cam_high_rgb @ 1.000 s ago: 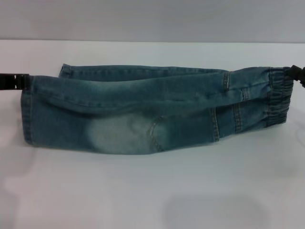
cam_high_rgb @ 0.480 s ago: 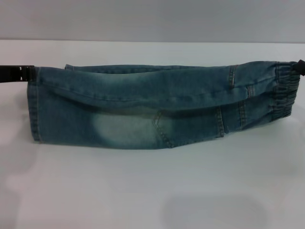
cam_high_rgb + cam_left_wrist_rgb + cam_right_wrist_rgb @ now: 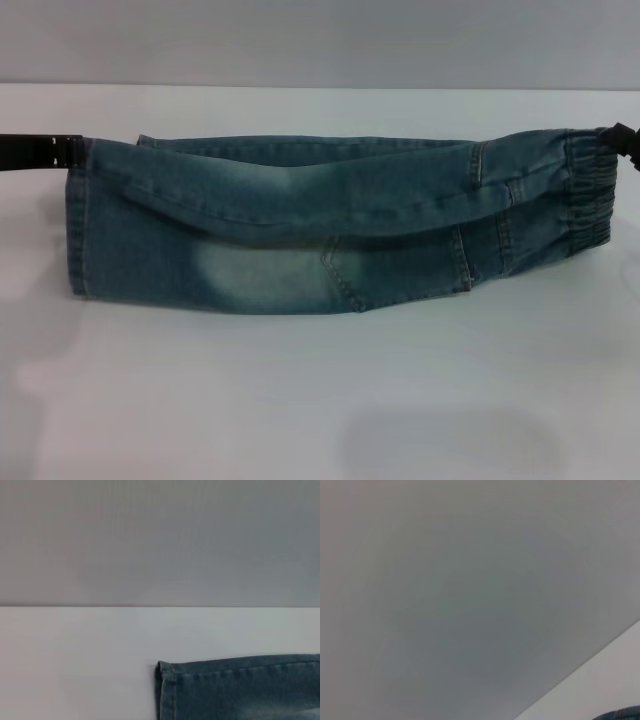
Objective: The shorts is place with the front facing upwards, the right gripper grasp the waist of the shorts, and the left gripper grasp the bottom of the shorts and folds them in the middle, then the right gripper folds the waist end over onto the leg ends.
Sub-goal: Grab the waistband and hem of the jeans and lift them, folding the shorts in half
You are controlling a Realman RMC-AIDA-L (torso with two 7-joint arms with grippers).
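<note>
The blue-green denim shorts [image 3: 330, 220] stretch across the white table, doubled lengthwise, with one pale faded patch [image 3: 260, 275] showing on the lower layer. My left gripper [image 3: 72, 150] comes in from the left edge and is shut on the top corner of the bottom of the shorts [image 3: 78, 230]. At the far right my right gripper [image 3: 620, 140] is shut on the upper corner of the ruffled waist [image 3: 585, 195]. The upper layer sags between the two. A hemmed leg corner [image 3: 240, 690] shows in the left wrist view, and a denim sliver [image 3: 620, 714] in the right wrist view.
The white table [image 3: 300, 400] runs wide in front of the shorts and ends at a grey wall [image 3: 320, 40] behind. Nothing else stands on it.
Both grippers have carried the held edge toward the back and slightly right. The upper layer now covers more of the pale patch, and the left hem edge has shifted right.
</note>
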